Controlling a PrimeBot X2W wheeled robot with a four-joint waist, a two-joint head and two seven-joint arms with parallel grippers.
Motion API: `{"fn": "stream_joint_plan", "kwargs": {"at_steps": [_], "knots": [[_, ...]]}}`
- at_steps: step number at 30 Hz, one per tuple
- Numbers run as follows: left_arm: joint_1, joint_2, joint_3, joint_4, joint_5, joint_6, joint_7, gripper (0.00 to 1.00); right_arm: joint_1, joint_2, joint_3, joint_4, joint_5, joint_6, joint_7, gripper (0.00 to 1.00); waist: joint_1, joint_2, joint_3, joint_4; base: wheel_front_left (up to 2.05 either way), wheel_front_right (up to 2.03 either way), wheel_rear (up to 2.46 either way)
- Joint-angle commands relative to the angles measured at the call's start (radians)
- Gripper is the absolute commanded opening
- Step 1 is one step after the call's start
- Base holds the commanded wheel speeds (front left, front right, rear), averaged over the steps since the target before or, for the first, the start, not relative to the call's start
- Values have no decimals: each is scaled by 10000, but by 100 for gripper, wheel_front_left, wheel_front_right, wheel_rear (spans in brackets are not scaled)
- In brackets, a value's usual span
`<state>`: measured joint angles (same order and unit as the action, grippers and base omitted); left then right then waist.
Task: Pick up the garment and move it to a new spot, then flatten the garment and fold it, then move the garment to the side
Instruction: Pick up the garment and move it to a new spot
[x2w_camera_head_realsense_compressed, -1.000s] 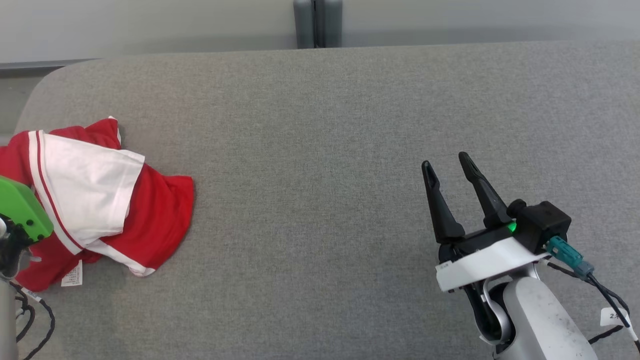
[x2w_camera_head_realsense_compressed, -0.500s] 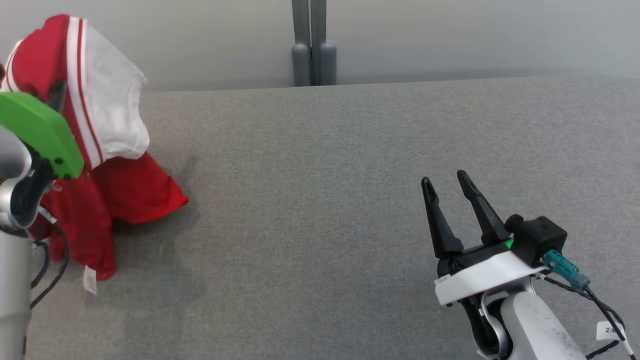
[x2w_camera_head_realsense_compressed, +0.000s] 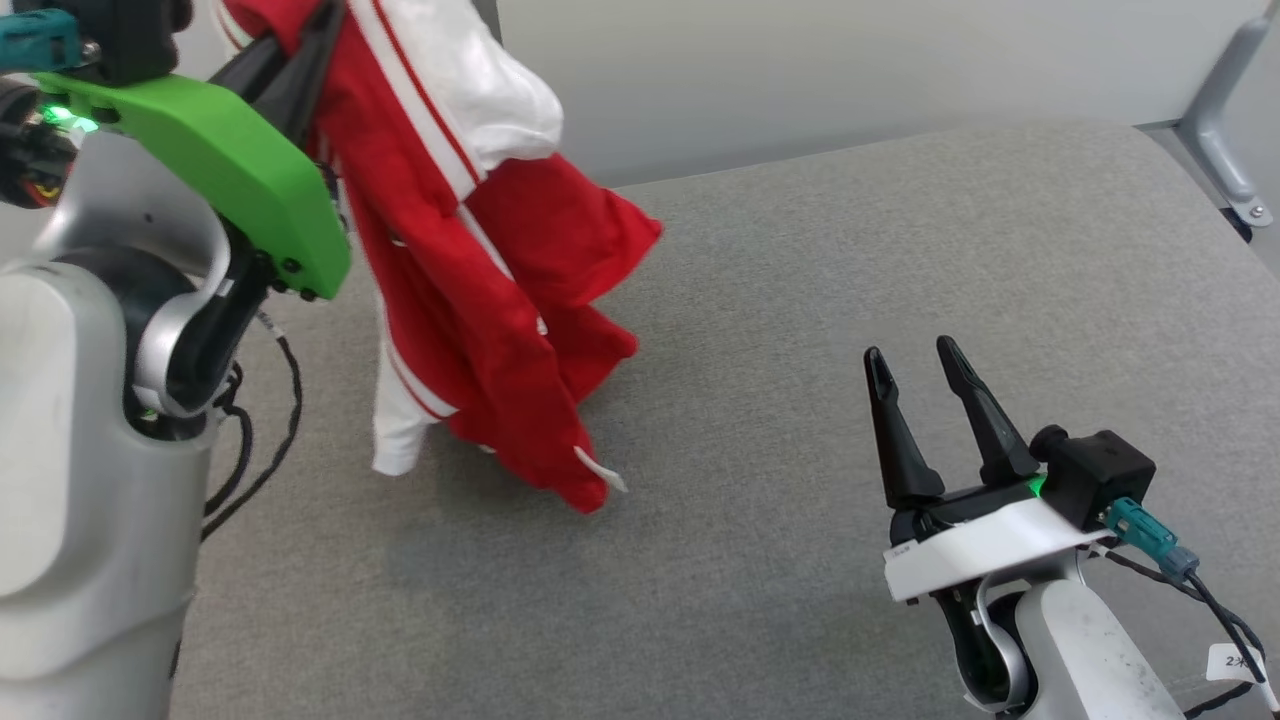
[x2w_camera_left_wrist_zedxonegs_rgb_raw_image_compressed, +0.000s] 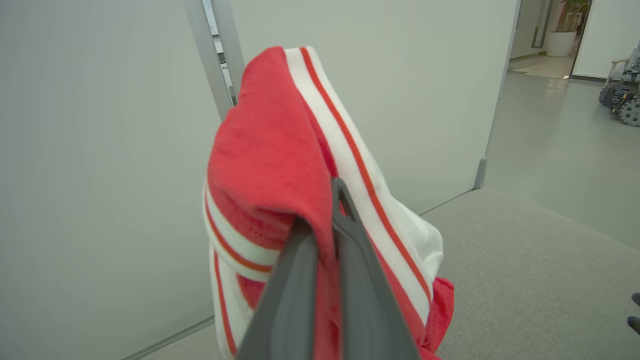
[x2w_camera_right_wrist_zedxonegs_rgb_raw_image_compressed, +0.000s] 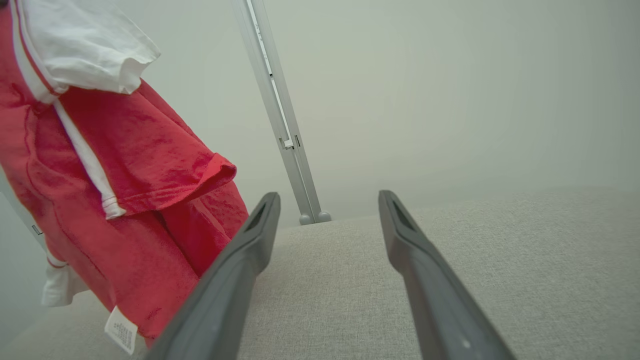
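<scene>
The garment (x2w_camera_head_realsense_compressed: 480, 300), a red top with white panels and red-and-white striped trim, hangs in the air over the left part of the grey fabric table (x2w_camera_head_realsense_compressed: 820, 260). My left gripper (x2w_camera_head_realsense_compressed: 300, 60), on the green-shelled wrist at the upper left, is shut on the garment's upper fold. In the left wrist view, the left gripper (x2w_camera_left_wrist_zedxonegs_rgb_raw_image_compressed: 322, 210) has its fingers pinched together with the garment (x2w_camera_left_wrist_zedxonegs_rgb_raw_image_compressed: 270, 150) draped over them. The lowest hem hangs close to the table; I cannot tell whether it touches. My right gripper (x2w_camera_head_realsense_compressed: 908, 350) stands open at the lower right, apart from the cloth. The right gripper (x2w_camera_right_wrist_zedxonegs_rgb_raw_image_compressed: 328, 196) has the garment (x2w_camera_right_wrist_zedxonegs_rgb_raw_image_compressed: 125, 165) to its left.
A pale partition wall runs behind the table, with a grey metal post (x2w_camera_right_wrist_zedxonegs_rgb_raw_image_compressed: 280, 115) against it. A grey bracket (x2w_camera_head_realsense_compressed: 1225, 130) stands at the table's far right corner. Through a doorway, a wheeled machine (x2w_camera_left_wrist_zedxonegs_rgb_raw_image_compressed: 622, 97) is parked on the floor.
The left arm has lifted the garment off the table's left end and carried it up and toward the middle, where it now hangs. The camera has shifted too. The right gripper stays open.
</scene>
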<state>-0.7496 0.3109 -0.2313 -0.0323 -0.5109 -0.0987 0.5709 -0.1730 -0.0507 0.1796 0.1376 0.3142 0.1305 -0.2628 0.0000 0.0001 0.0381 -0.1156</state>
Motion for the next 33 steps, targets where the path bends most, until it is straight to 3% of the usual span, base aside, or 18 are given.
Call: {"fn": "stream_joint_plan", "kwargs": {"at_steps": [1,9,13,19,20,21,27,33], "knots": [[129,-157,-133,-189,-101,19,-30,0,69,-5,-47,-47,56,4,-29,100,0,-1,56,-568,0,0,0],[2150,-989,-1206,341,328,118,-1384,0,7,1,-90,-62,145,4,-29,100,0,-1,505,-971,0,0,0],[3222,-1541,-1689,1889,678,128,-3025,0,-26,-2,-81,-32,137,4,-29,100,0,-1,627,-952,0,0,0],[3553,-2107,-2530,4666,1278,-11,-5060,0,-111,-2,47,124,-6,4,-29,100,0,-1,626,-683,0,0,0],[3478,-2197,-2644,4965,1299,-41,-5263,41,-112,-6,42,137,3,4,-29,100,0,-1,613,-629,0,0,0],[3342,-2276,-2733,5258,1295,-81,-5568,100,-105,-5,48,153,-21,4,-29,100,0,-1,591,-564,0,0,0],[2959,-2438,-2869,5934,1225,-129,-6794,100,48,-42,55,228,-87,4,-29,100,0,-1,367,-252,0,0,0],[3395,-2053,-2554,5162,1055,97,-7313,100,283,-94,-68,217,-123,4,-29,100,0,-1,77,22,0,0,0]]}}
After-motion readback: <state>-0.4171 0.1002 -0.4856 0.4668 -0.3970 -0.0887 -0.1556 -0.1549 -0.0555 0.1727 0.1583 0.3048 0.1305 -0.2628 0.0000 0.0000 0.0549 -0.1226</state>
